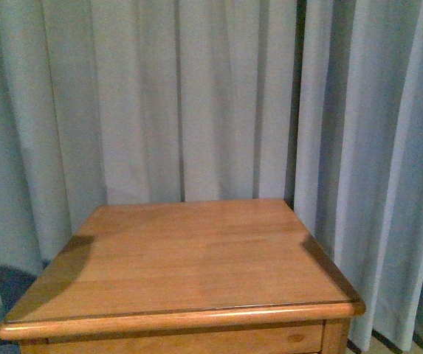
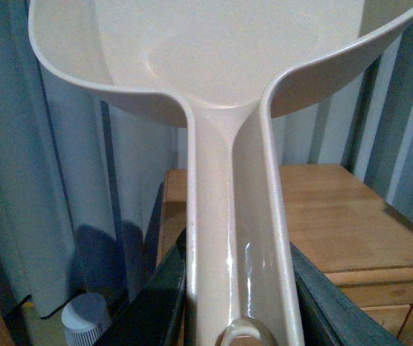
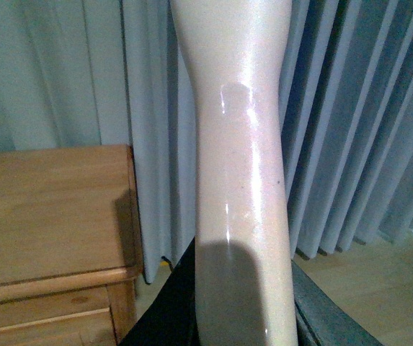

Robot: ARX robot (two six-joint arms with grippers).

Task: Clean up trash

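Pale grey curtains (image 1: 196, 96) are hanging behind the wooden desk (image 1: 189, 258), the left jaws are clamping the beige plastic dustpan (image 2: 220, 72), the right jaws are clamping a beige plastic handle (image 3: 238, 180), and the trash is showing nowhere.

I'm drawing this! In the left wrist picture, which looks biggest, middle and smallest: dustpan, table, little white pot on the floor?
1. dustpan, though it is nearest the camera
2. table
3. white pot
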